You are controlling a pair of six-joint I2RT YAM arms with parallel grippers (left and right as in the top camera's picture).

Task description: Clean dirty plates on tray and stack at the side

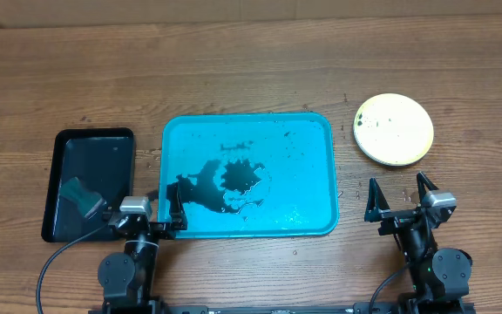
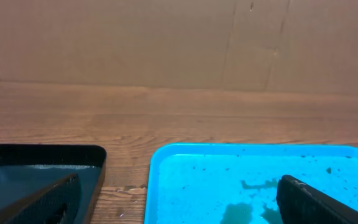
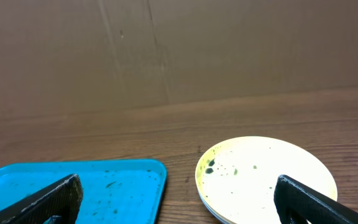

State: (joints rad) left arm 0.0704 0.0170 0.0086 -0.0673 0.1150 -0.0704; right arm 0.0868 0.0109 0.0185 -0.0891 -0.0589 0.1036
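Nearest the front edge of the wooden table (image 1: 260, 61), the left gripper (image 2: 178, 182) hangs with its jaws spread wide and nothing between them. In the left wrist view, one finger (image 2: 42, 200) shows over the black tray (image 1: 103, 139) and the other over the turquoise tray (image 1: 321, 131). To the right, well apart from it, the right gripper (image 1: 399, 199) also stands wide open and empty above bare wood, just right of the turquoise tray's near right corner. The black tray lies left of the turquoise one, close beside it but not touching, and a grey-green block (image 1: 81, 196) rests in its near half; what that block is cannot be told. The turquoise tray sits in the middle of the table, its floor marked by a dark smear (image 1: 234, 179) and scattered specks. Farther back and to the right, off the tray on the wood, lie the plates (image 1: 395, 131). The cream plate (image 3: 266, 171) is on top, dark specks on its left side, and another rim shows beneath it. A cardboard wall (image 3: 179, 50) stands at the far side.
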